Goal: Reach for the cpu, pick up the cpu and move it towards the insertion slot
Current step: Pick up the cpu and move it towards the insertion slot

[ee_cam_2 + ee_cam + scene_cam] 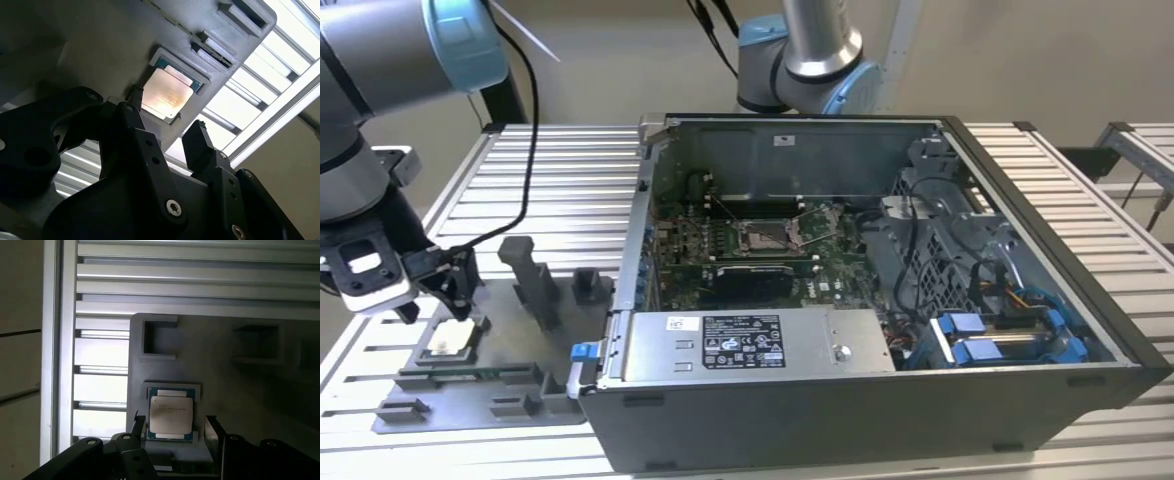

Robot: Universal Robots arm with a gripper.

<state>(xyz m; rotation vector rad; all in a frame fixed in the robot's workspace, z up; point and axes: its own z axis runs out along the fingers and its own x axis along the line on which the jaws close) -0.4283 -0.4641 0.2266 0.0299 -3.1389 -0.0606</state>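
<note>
Gripper (440,308) jaws apart, flanking cpu (171,414) without clamping it. cpu lies flat in a recess of grey fixture plate (480,402) on slatted table (547,170), well apart from insertion slot (767,237) inside open computer case (854,410).

Hand (438,303) pointing down, fingers (199,140) spread apart.

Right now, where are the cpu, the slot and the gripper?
cpu (171,414): first wrist view, centre of its silvery top face.
slot (762,237): exterior view, dark centre inside the metal frame.
gripper (438,303): exterior view, midway between its open fingertips.
</note>
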